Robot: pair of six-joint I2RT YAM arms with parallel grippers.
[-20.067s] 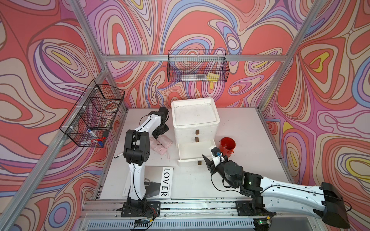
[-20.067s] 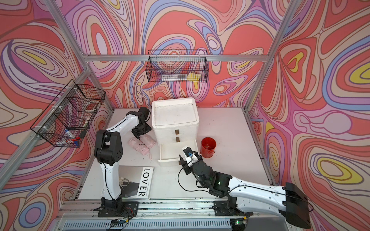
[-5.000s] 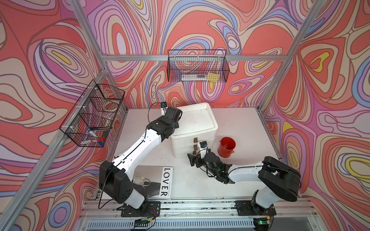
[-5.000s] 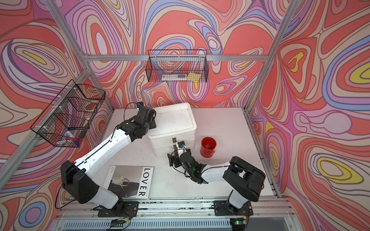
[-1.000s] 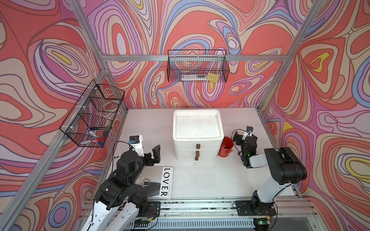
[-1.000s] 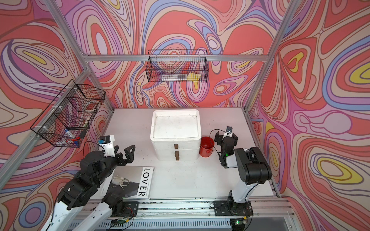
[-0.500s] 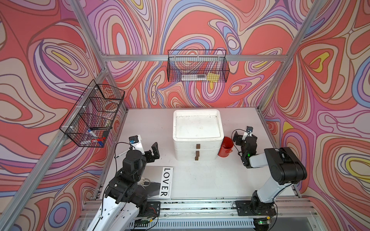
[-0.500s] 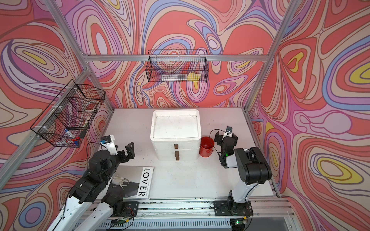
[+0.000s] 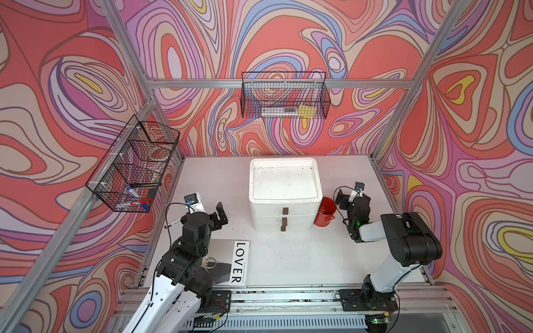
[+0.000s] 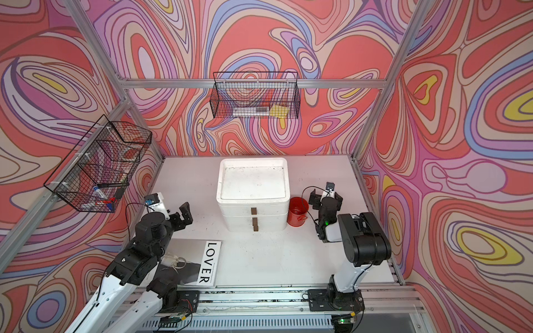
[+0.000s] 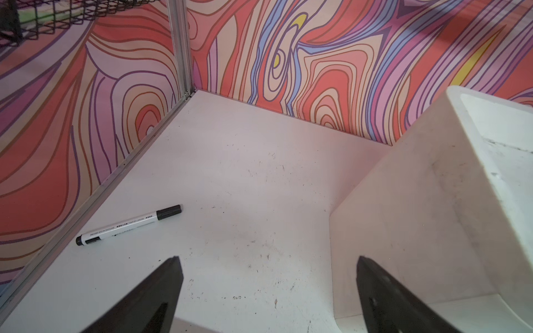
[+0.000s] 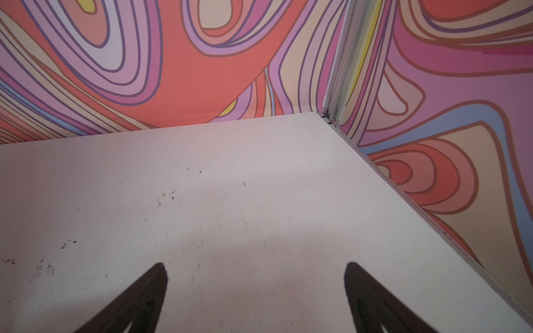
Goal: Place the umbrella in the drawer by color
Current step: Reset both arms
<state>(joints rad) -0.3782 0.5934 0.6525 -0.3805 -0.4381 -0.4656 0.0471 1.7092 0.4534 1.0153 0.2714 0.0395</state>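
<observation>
**A:** What is different on the desk [image 9: 288, 259]?

**B:** We look first at the drawer unit [image 9: 285, 201]. In the earlier views its bottom drawer stands pulled out and a pink umbrella lies on the unit's left. Now every front sits flush, and we see no umbrella anywhere around it.

**A:** So where is the umbrella?

**B:** Out of sight. We judge it is inside the closed unit, but we cannot check which drawer, or whether the colour matches.

**A:** And the arms?

**B:** Both are back from the unit. Over the last second the left arm folds toward its base. The left pincer [image 9: 218, 216] hangs wide open and empty off the unit's left side. The right pincer [image 9: 344, 199] keeps its place off the unit's right side, jaws spread, nothing between them. We read the task as finished, or very nearly.

**A:** Containers?

**B:** On the wall behind the unit, a wire basket [image 9: 284, 98] holds a long pale stick and a yellow piece. On the wall left of the unit, the divided wire basket [image 9: 135, 167] holds a pen and something red in its nearest cell. A magazine [image 9: 227, 262] lies in front of the unit, to its left. The red bucket [image 9: 325, 212] stands just beside the unit's right front corner and looks empty from above. Left of the unit, near the wall, a marker [image 11: 128, 225] lies loose.
</observation>
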